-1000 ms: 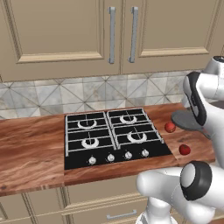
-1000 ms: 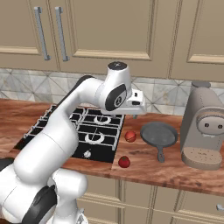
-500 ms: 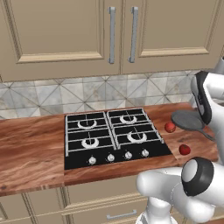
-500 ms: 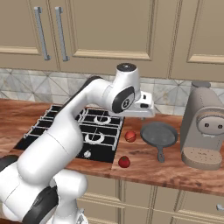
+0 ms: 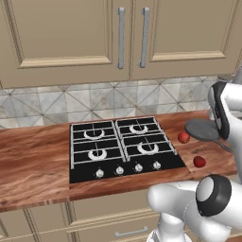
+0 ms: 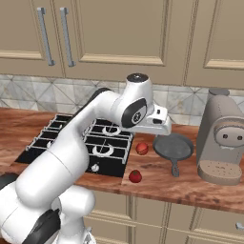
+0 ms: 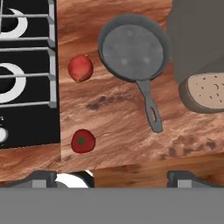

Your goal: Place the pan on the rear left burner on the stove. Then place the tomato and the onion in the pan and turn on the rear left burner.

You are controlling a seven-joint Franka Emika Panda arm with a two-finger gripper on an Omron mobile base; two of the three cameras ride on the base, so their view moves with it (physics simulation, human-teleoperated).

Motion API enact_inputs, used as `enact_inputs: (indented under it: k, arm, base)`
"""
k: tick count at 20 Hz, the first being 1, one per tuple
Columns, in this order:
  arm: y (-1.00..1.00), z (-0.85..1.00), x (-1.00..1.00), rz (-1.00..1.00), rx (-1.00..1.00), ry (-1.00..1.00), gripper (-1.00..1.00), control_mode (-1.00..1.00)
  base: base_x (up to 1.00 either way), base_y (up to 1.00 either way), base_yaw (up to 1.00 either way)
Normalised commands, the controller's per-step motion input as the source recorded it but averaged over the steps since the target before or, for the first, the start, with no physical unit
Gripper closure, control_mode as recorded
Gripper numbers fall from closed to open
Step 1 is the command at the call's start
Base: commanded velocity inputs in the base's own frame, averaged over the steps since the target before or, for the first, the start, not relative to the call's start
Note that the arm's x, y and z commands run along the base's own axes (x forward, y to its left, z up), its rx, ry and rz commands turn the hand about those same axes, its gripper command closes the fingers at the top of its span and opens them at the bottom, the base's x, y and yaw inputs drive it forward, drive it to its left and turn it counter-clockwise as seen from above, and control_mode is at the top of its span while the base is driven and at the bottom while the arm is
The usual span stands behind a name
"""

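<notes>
The dark grey pan [image 7: 133,47] lies on the wooden counter right of the stove [image 7: 26,74], its handle [image 7: 151,109] pointing toward the counter's front. The reddish onion [image 7: 81,68] sits between pan and stove, and the tomato [image 7: 83,141] rests nearer the front edge. My gripper [image 7: 113,178] hovers open above them with nothing between its fingers. From the base views the pan [image 6: 174,147] [image 5: 203,130] lies just below my hand. The rear left burner [image 5: 93,133] is bare.
A tall grey coffee machine [image 6: 224,138] stands right beside the pan on its far side. Four silver knobs [image 5: 119,170] line the stove's front. Tiled wall and cabinets [image 5: 118,38] rise behind the counter [image 5: 33,160].
My arm has swung to the right and lower, from over the stove's right side to above the pan. The pan, onion and tomato have not moved.
</notes>
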Motion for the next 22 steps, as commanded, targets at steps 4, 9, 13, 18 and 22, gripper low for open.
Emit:
enact_inputs:
  k: [4,9,13,18,22]
  arm:
    - [0.0,-0.29,-0.01,-0.08,-0.05,0.0,-1.0,-1.0]
    - [0.0,-0.25,0.0,-0.04,-0.04,0.0,-1.0,-1.0]
    - [0.0,-0.14,0.2,-0.01,0.0,0.0,-1.0,-1.0]
    - [0.0,-0.1,0.37,0.0,0.0,0.0,-1.0,-1.0]
    - [-0.09,-0.18,0.51,0.0,-0.01,0.0,-1.0,-1.0]
  base:
    - [0.0,0.0,0.0]
    - [0.0,0.0,0.0]
    - [0.0,0.0,0.0]
    - [0.0,0.0,0.0]
    - [0.0,0.0,0.0]
